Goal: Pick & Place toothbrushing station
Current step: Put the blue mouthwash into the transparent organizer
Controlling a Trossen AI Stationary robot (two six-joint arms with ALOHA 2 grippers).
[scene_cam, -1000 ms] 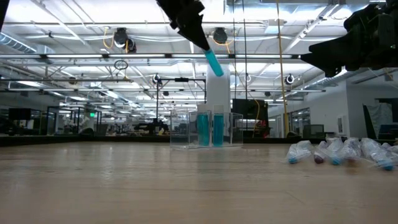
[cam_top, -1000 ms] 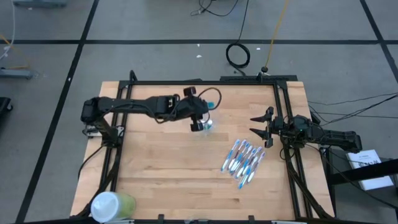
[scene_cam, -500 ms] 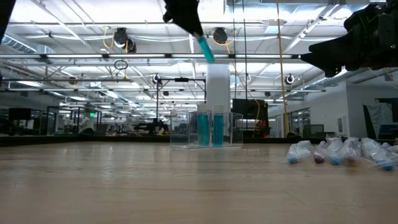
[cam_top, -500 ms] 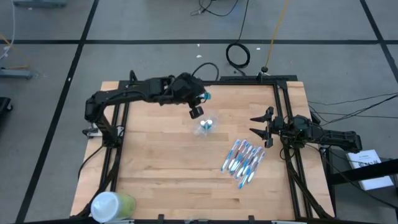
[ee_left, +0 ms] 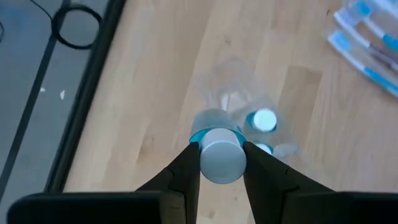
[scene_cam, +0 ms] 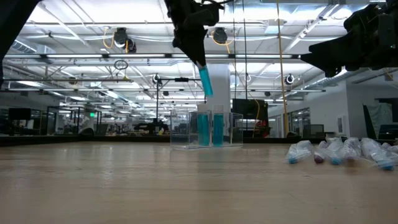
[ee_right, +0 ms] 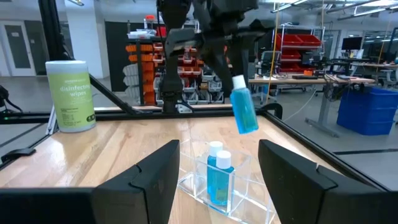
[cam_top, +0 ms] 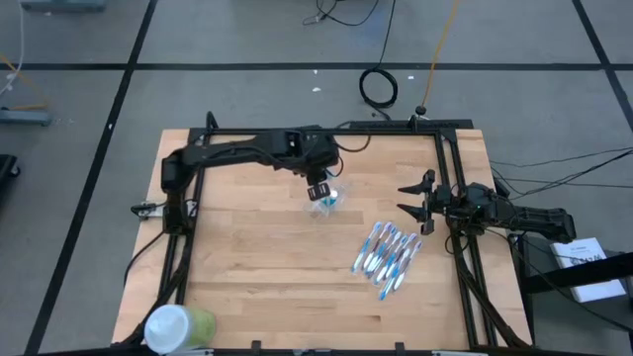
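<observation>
Wooden table (cam_top: 247,267): clear plastic cup (cam_top: 327,201) near the far edge holds two teal tubes (ee_right: 217,177). Left gripper (cam_top: 317,188) clamps a third teal tube (scene_cam: 205,81) above it. Right gripper (cam_top: 409,209) waits open at the right edge beside blue-and-white toothbrushes (cam_top: 388,252).

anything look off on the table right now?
Nothing spilled or damaged. Left gripper holds a teal tube tilted above the clear plastic cup, where two tubes stand upright. Wrapped blue-and-white toothbrushes lie loosely heaped.

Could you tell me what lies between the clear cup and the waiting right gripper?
Only bare table lies between the clear cup and the right gripper, as the high view shows.
</observation>
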